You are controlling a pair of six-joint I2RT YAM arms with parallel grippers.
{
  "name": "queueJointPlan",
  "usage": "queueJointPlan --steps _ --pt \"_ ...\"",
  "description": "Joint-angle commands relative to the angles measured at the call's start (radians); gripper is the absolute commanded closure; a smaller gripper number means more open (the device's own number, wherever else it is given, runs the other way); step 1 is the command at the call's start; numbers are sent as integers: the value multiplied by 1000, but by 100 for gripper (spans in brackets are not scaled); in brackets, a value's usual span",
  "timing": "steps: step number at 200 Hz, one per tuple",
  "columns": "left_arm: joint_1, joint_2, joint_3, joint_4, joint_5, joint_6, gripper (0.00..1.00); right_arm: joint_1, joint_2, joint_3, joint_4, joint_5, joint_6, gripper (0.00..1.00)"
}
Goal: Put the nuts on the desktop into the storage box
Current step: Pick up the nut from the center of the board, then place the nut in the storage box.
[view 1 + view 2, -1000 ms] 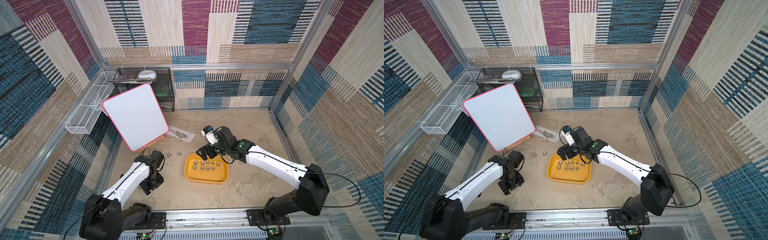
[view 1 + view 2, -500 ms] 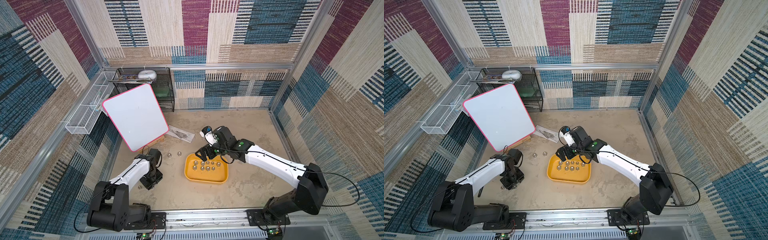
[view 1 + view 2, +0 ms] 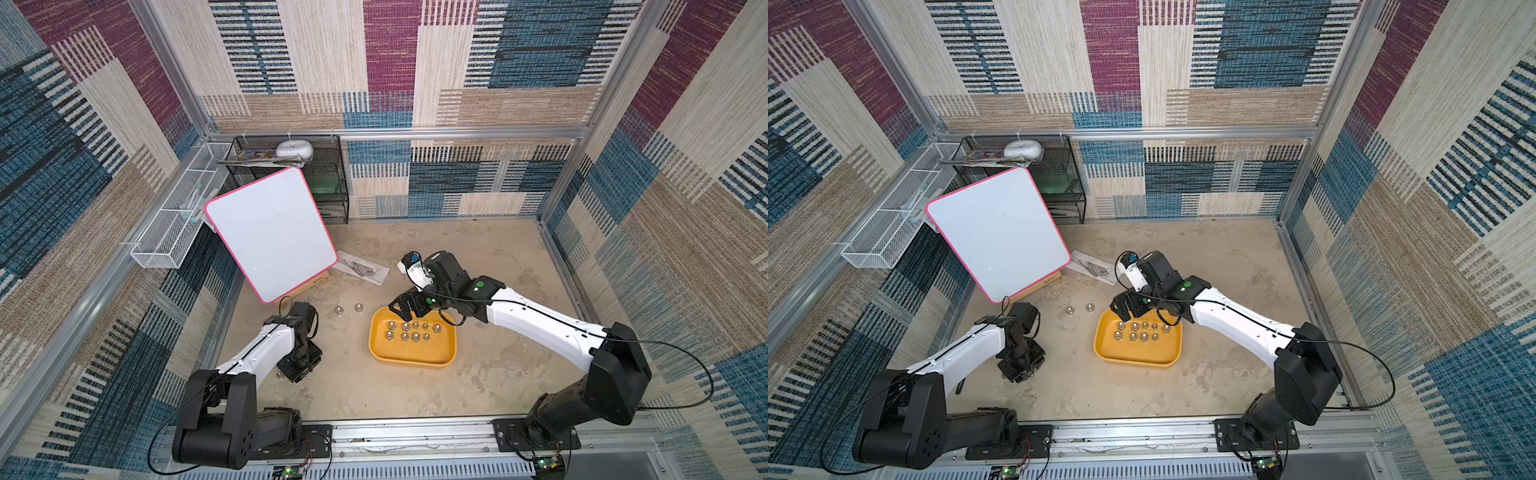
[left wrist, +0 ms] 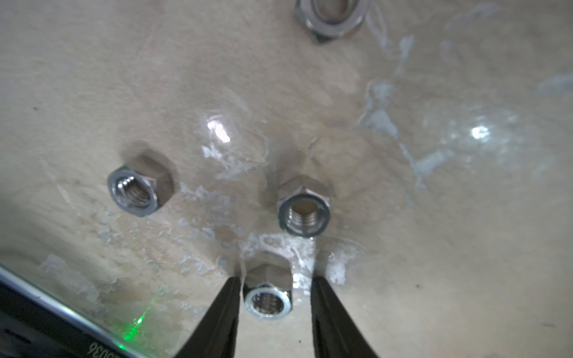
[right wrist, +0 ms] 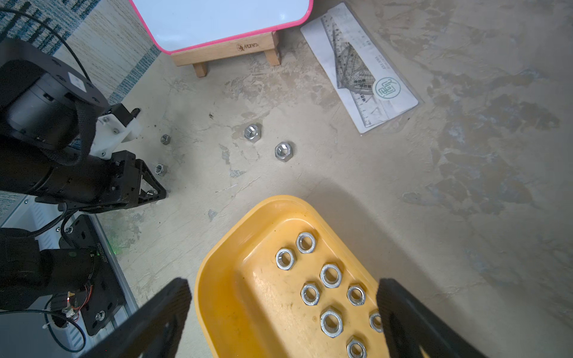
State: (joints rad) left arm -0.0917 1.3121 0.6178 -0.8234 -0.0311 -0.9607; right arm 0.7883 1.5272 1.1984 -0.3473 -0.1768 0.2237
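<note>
A nut (image 4: 268,299) is seen flat, hole upward, between the narrowly parted fingers (image 4: 223,310) of the left pincer (image 4: 274,280), one touching. The right pincer (image 5: 282,282) is spread wide, empty.

Mustard-yellow storage box (image 3: 411,358) lies flat on the mottled beige bench (image 3: 478,257), nine silver hex nuts (image 3: 415,336) inside. Two loose nuts (image 3: 339,310) sit at its ten o'clock; smaller nuts (image 4: 304,206) lie farther off, around eight.
</note>
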Motion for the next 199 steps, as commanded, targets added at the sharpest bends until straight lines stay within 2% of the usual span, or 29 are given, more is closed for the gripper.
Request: queueJointPlan --steps 1,9,21,51,111,149,199 --pt "4 8 -15 0 -24 8 68 1 6 10 6 -3 -2 0" --pt "4 3 -13 1 -21 8 68 0 7 10 4 -2 -1 0" --pt "4 -12 -9 -7 -21 7 75 1 7 10 4 -1 0 1" --pt "4 -63 13 -50 -16 10 78 0 7 9 -2 11 2 1" --pt "-39 -129 164 -113 30 14 75 -41 -30 -48 9 41 57 1" --pt "-173 -86 316 -122 36 -19 73 -66 -89 -105 -4 44 71 1" --pt "-391 92 528 -127 31 -39 73 -82 -195 -197 -19 75 112 1"
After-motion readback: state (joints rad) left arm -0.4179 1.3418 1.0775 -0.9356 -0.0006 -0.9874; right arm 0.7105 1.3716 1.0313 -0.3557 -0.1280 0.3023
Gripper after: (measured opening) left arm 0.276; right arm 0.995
